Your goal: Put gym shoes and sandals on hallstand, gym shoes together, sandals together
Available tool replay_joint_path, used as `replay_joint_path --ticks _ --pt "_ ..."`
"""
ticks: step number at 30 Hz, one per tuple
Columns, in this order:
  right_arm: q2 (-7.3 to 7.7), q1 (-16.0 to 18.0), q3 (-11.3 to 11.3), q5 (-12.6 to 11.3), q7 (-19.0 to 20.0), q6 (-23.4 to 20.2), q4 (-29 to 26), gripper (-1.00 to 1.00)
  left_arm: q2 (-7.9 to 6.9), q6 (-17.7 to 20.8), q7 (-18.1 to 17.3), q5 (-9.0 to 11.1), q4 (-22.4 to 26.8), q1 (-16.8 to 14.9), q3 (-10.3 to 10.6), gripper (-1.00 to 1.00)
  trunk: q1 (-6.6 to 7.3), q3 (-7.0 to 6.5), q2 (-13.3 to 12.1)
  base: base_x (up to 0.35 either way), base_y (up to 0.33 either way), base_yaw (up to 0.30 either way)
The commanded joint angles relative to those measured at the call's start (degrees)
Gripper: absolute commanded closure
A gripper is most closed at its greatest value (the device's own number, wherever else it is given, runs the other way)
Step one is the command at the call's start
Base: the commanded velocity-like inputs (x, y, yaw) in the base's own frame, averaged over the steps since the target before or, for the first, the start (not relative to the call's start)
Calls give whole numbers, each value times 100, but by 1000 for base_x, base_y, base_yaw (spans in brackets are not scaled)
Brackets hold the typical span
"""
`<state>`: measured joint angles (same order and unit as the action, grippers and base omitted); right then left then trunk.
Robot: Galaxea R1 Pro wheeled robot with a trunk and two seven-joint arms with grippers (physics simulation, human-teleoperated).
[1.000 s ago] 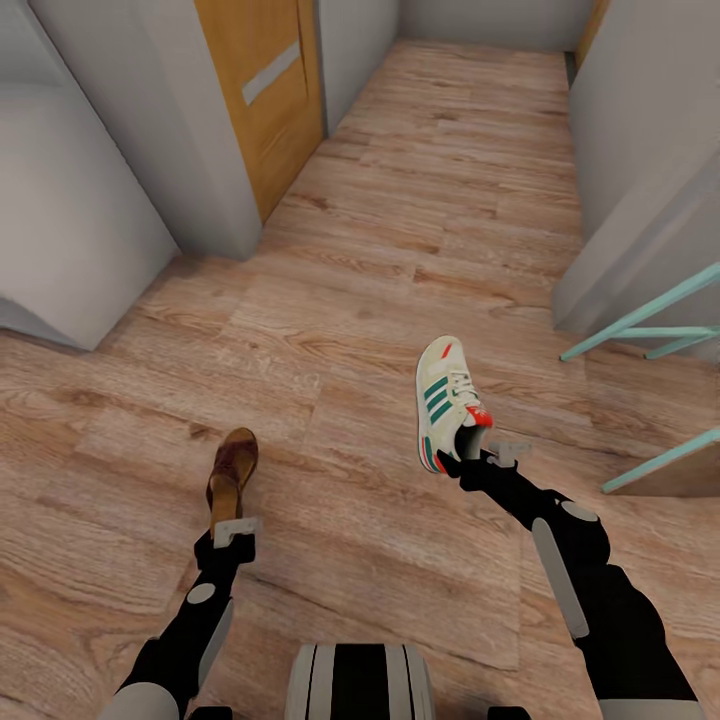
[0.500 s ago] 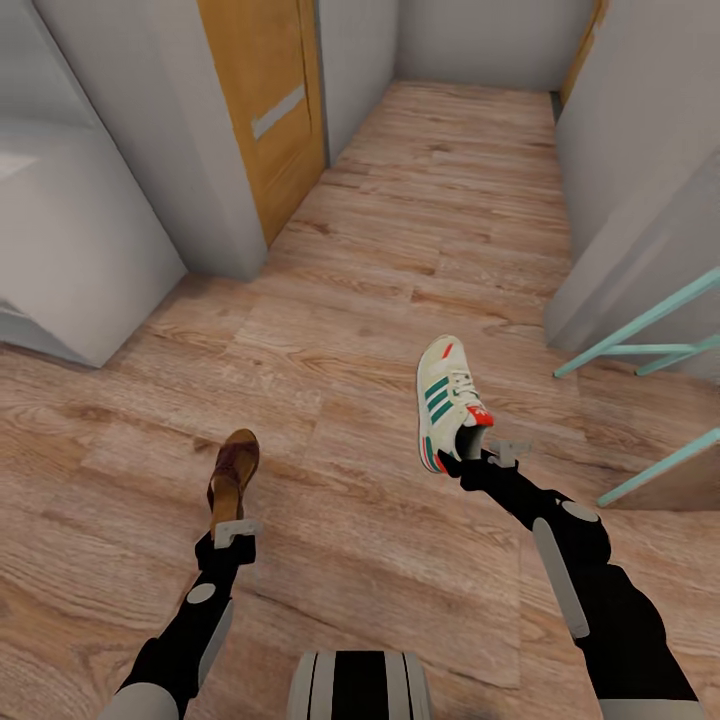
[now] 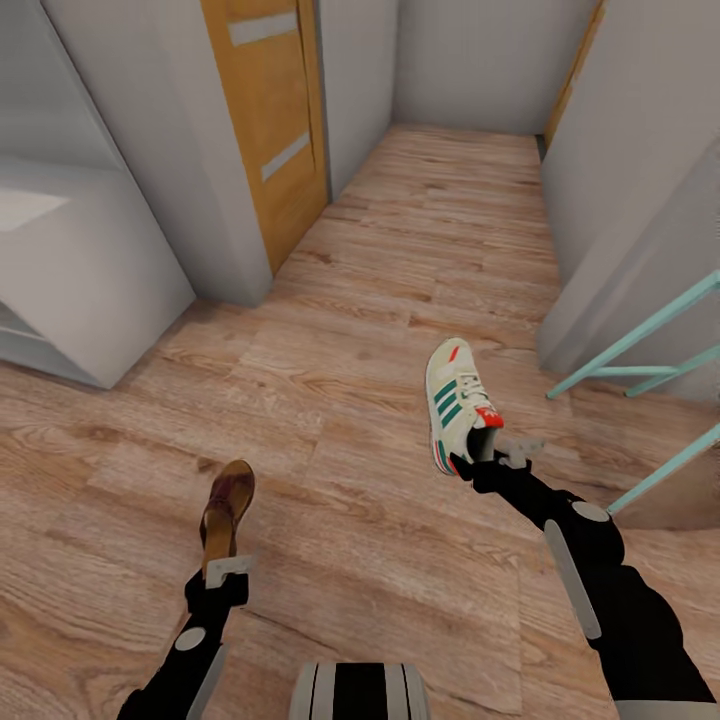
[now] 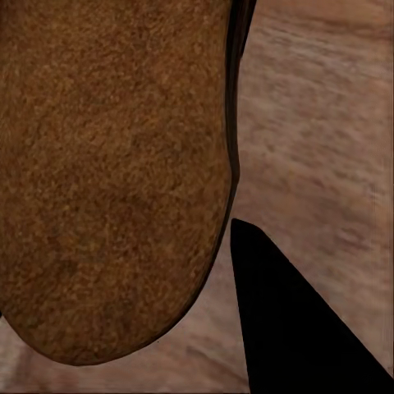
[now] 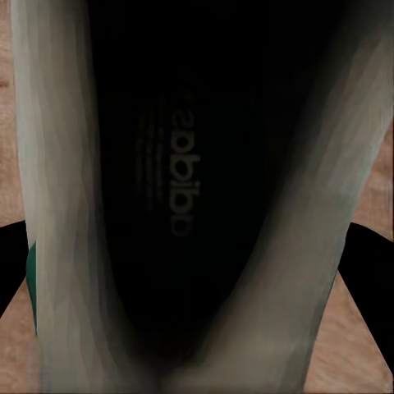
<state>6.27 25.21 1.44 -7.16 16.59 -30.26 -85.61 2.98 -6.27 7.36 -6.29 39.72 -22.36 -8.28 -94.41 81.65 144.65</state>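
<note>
Corridor floor point(image 3: 380, 260) of wood-grain planks runs ahead between grey walls and an orange door point(image 3: 270, 120). Right gripper point(image 3: 492, 458) is clenched on the heel of a cream gym shoe point(image 3: 455, 400), carried above the floor with toe pointing forward. Left gripper point(image 3: 222, 572) grasps a brown sandal point(image 3: 226, 510) by its rear, also held off the planks.

Even, bright, directionless light fills the head view; the light-brown wood-grain plank floor point(image 3: 400, 250) carries no glare and hardly any cast shadows. Pixelated smearing softens it toward six o'clock. Both wrist views are coarse and blurred: the tan-brown sandal insole point(image 4: 107, 164) looks grainy, the cream-white sneaker's opening point(image 5: 180, 189) falls into deep black.
</note>
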Motion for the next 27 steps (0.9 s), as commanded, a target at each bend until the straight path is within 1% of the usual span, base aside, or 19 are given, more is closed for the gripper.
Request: replay_joint_path --ticks 1,3,4,6,7,8,9,10,11,12,13,15,16,18,20,22,25,26,27 --pt "15 2 2 -12 0 -39 -3 100 8 -12 3 -71 -7 28 -22 100 3 -29 0 0 0 0" --pt "41 0 -5 196 -3 -36 -2 100 9 -25 -2 -33 -21 119 -23 100 8 -91 -3 0 0 0" --pt "45 -5 -7 415 -4 -30 0 100 9 -44 -4 -12 -22 188 -23 100 11 -122 -4 0 0 0" --pt "44 -19 -9 693 -8 -15 0 100 8 -95 -5 9 -24 260 -24 100 16 -185 -7 0 0 0" --pt "33 -73 -7 993 -16 12 4 100 7 -186 -5 30 -27 328 -24 100 19 -216 -8 0 0 0" --pt "28 -120 -5 1136 -23 38 6 100 8 -243 -6 41 -29 360 -24 100 21 -247 -10 0 0 0" --pt "23 -176 -3 1265 -32 71 10 100 8 -305 -6 51 -30 392 -24 100 24 -278 -11 0 0 0" --pt "16 -307 3 1456 -53 159 21 100 10 -428 -4 69 -32 454 -21 100 26 -310 -12 0 0 0" --pt "12 -386 7 1525 -68 217 26 100 12 -484 -1 76 -32 482 -20 100 29 -341 -14 0 0 0" --pt "5 -568 26 1623 -107 366 32 100 14 -573 3 85 -33 535 -18 100 32 -372 -15 0 0 0" --pt "2 -670 43 1658 -131 460 35 100 15 -606 5 88 -33 559 -18 100 34 -403 -16 0 0 0" --pt "-11 -975 102 1721 -215 814 39 100 17 -675 5 98 -37 628 -16 100 39 -466 -19 0 0 0" --pt "-19 -1171 134 1746 -273 1091 41 100 17 -691 2 100 -38 651 -16 100 42 -497 -20 0 0 0" --pt "-45 -1366 154 1761 -318 1378 45 100 20 -723 -5 101 -44 723 -16 100 47 -560 -23 0 0 0" --pt "-139 -1755 175 1777 -368 1910 52 100 24 -754 -11 103 -72 817 -15 100 52 -622 -26 0 0 0" --pt "-204 -1945 181 1783 -380 2144 55 100 25 -791 -11 106 -90 855 -17 100 57 -685 -28 0 0 0" --pt "-379 -2383 193 1793 -428 2711 108 100 24 -993 -5 112 -121 914 -22 100 65 -779 -32 0 0 0" --pt "-408 -2467 194 1793 -451 2832 134 100 23 -1036 -3 111 -125 924 -22 100 68 -810 -34 0 0 0" --pt "-453 -2624 196 1793 -512 3079 204 100 21 -1108 -1 111 -130 956 -23 100 70 -841 -35 0 0 0"
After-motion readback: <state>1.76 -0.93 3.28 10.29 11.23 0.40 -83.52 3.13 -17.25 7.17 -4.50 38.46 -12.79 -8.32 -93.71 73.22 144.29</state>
